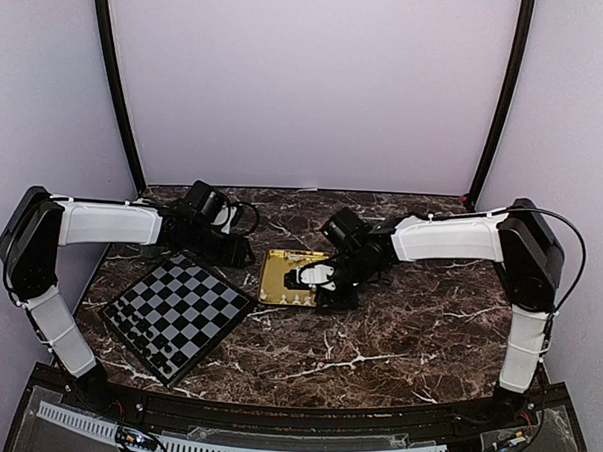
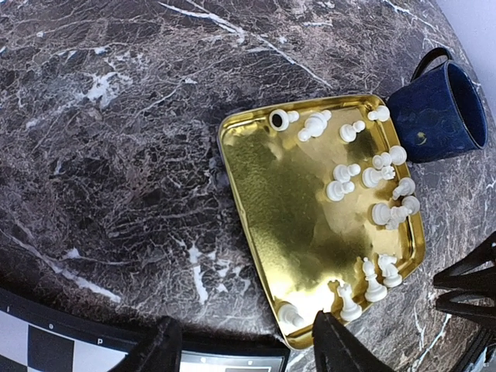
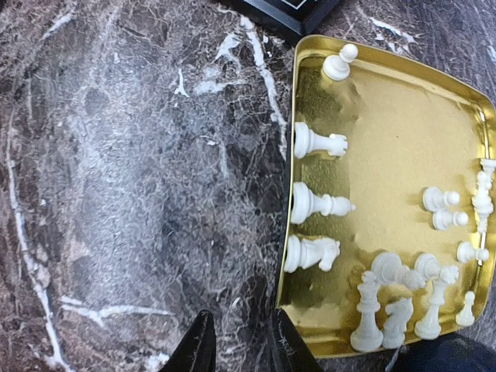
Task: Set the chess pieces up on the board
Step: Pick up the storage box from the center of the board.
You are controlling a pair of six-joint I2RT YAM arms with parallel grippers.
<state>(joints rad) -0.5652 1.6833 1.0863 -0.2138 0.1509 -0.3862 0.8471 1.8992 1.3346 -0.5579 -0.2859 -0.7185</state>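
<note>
Over a dozen chess pieces (image 3: 314,205) lie or stand in the gold tray (image 3: 403,139), which sits on the marble table (image 1: 407,331) just right of the board (image 1: 177,316). The right gripper (image 3: 242,322) hangs at the tray's rim. Its jaws are close together with a slim gap and nothing between them. The left gripper (image 2: 244,329) hovers between board and tray, jaws wide and empty. A blue mug (image 2: 442,112) stands just beside the tray's corner.

Showing only tiny pale characters along the black border of the board (image 2: 70,333), lying toward the left edge of the surface; one resembling a single letter, all being too small and blurred for reading.
</note>
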